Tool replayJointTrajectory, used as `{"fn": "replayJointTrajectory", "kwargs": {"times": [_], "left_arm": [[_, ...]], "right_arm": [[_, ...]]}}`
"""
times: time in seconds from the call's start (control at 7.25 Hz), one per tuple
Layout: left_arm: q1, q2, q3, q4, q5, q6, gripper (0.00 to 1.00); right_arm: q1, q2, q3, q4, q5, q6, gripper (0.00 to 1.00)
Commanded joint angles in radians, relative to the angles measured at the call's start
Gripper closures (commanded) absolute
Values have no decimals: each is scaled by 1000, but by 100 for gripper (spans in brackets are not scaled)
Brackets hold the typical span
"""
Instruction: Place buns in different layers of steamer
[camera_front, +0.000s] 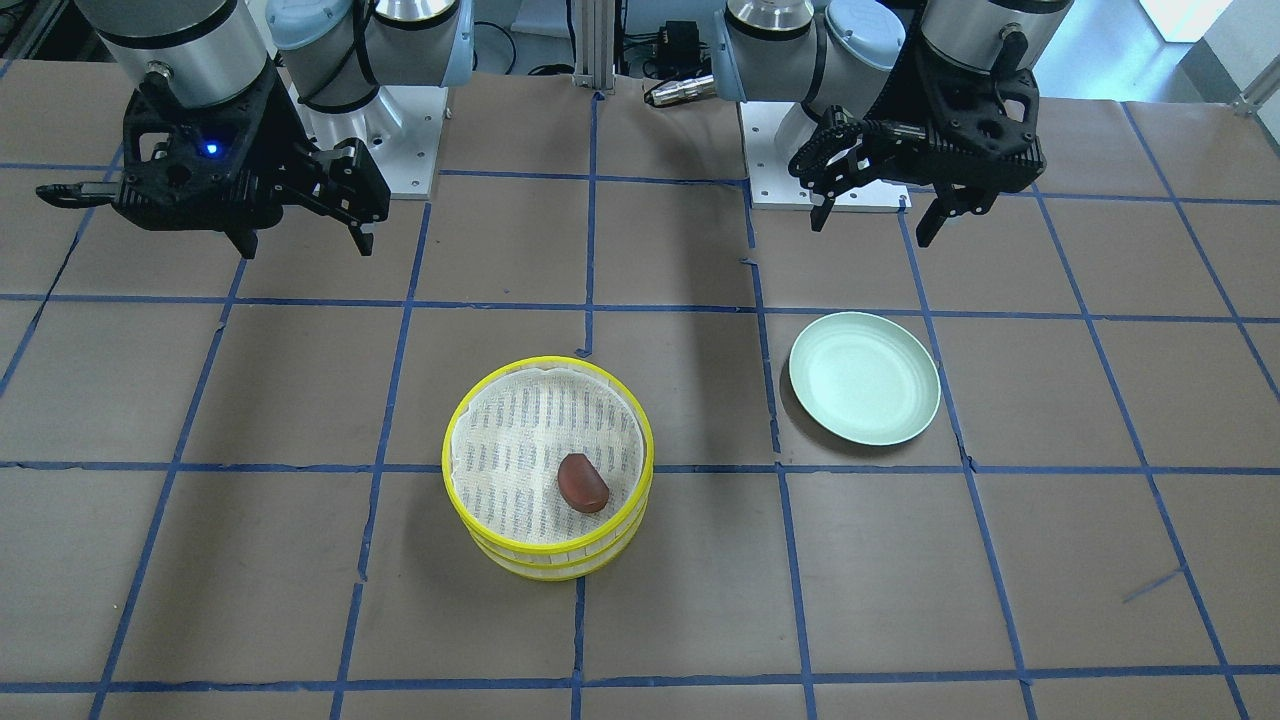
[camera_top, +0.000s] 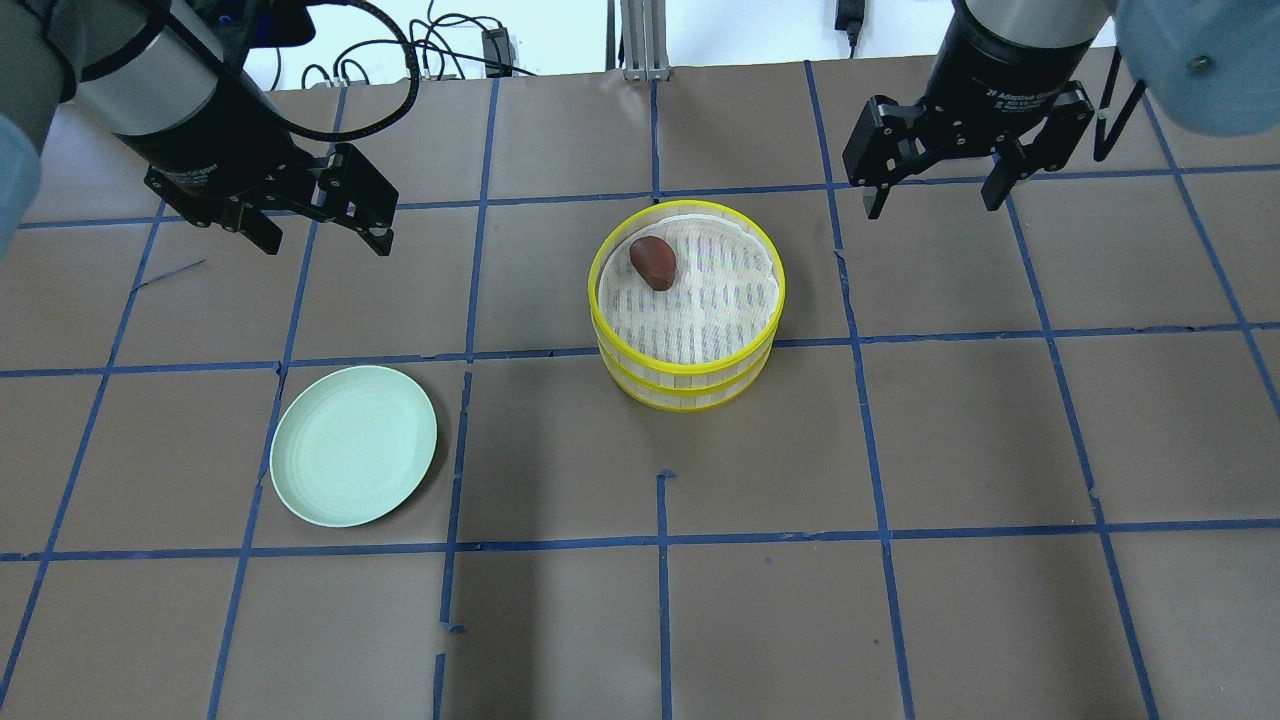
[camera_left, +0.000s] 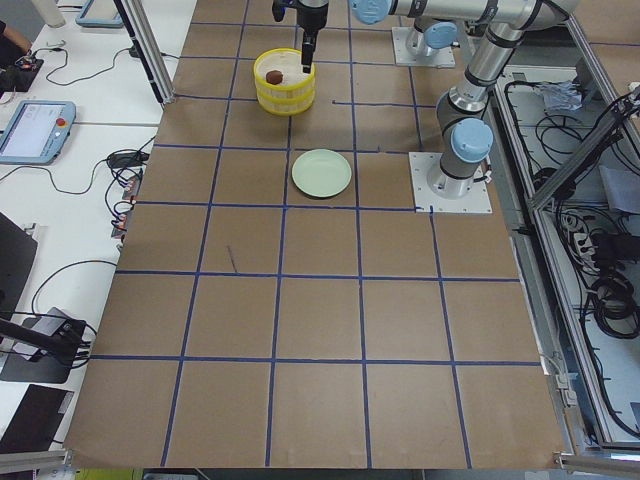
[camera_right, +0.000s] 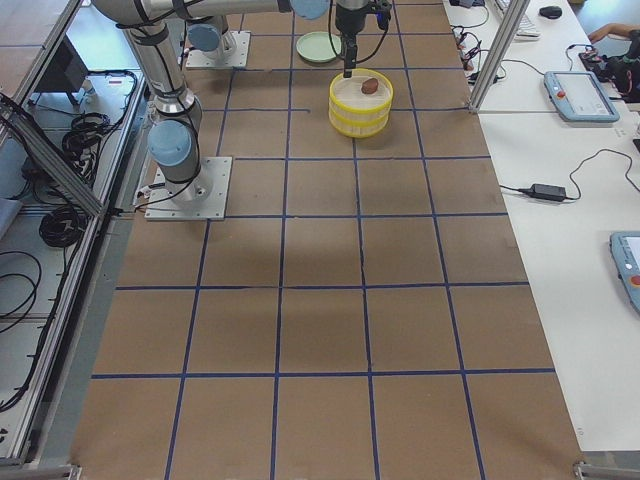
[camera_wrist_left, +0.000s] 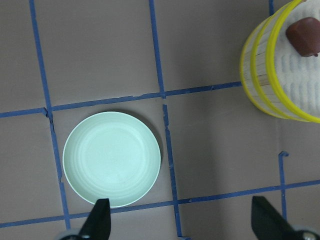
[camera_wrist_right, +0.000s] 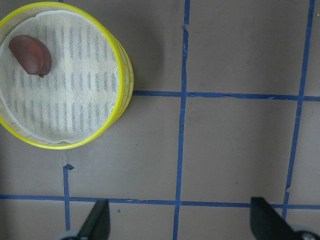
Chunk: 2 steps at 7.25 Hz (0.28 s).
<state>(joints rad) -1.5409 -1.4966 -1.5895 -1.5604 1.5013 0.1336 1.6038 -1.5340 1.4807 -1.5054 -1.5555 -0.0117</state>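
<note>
The two yellow-rimmed steamer layers stand stacked mid-table, the top layer (camera_top: 688, 368) on the lower layer (camera_top: 690, 401). The dark reddish-brown bun (camera_top: 653, 263) lies on the top layer's white cloth near its rim; it also shows in the front view (camera_front: 583, 483) and in both wrist views (camera_wrist_left: 304, 36) (camera_wrist_right: 31, 55). The white bun is hidden or out of view. My left gripper (camera_top: 325, 245) hangs open and empty, raised beyond the plate. My right gripper (camera_top: 932, 205) hangs open and empty, raised to the right of the steamer.
A pale green plate (camera_top: 354, 445) lies empty on the table to the left of the steamer, below my left gripper (camera_wrist_left: 182, 222). The brown tabletop carries a grid of blue tape lines.
</note>
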Motion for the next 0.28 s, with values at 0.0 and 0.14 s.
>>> {"fn": "replayJointTrajectory", "kwargs": {"times": [0.0, 0.14], "left_arm": [[1, -2, -3, 3, -6, 1, 0], [1, -1, -3, 3, -6, 6, 0]], "right_arm": [[1, 0, 1, 1, 0, -1, 0], [-1, 0, 1, 1, 2, -1, 0]]}}
